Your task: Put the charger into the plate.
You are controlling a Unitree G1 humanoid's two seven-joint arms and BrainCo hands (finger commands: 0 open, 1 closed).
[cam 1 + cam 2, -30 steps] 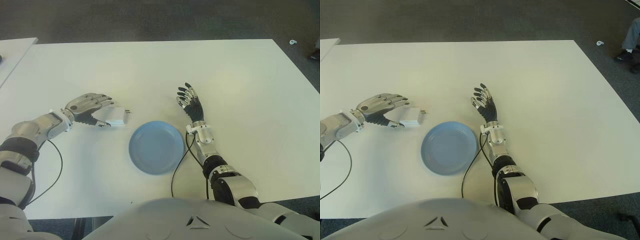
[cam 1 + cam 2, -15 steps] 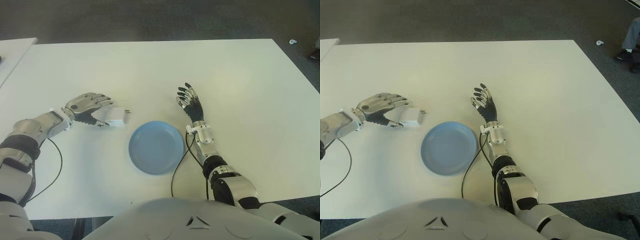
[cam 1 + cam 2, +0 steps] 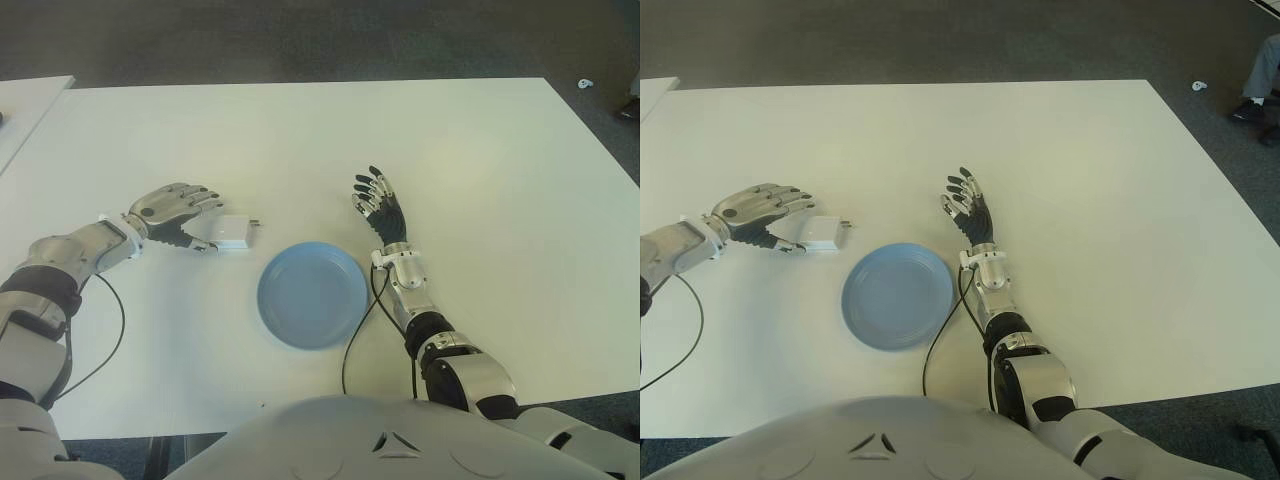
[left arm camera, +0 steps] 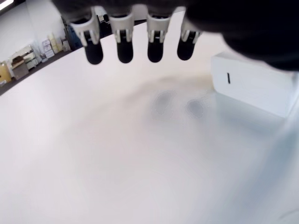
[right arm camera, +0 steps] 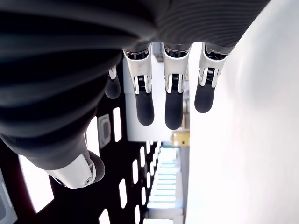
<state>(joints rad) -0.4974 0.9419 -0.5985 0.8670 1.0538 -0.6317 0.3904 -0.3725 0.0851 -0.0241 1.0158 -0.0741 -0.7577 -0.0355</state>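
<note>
The white charger (image 3: 232, 233) lies flat on the white table (image 3: 480, 150), prongs toward the right, just up-left of the blue plate (image 3: 268, 300). My left hand (image 3: 195, 222) hovers at the charger's left end, fingers loosely curved above it and thumb below. In the left wrist view the fingers (image 4: 124, 44) hang free over bare table, and the charger (image 4: 254, 86) sits off to one side near the thumb. My right hand (image 3: 378, 195) shows right of the plate, fingers spread and holding nothing.
A black cable (image 3: 356, 335) runs from my right forearm past the plate's right rim. Another cable (image 3: 117, 335) loops under my left arm. A second table's corner (image 3: 25, 105) shows at far left. A person's foot (image 3: 1252, 108) is on the floor at far right.
My left hand has drifted slightly left, but the charger has stayed in place. The right hand and the plate have not moved.
</note>
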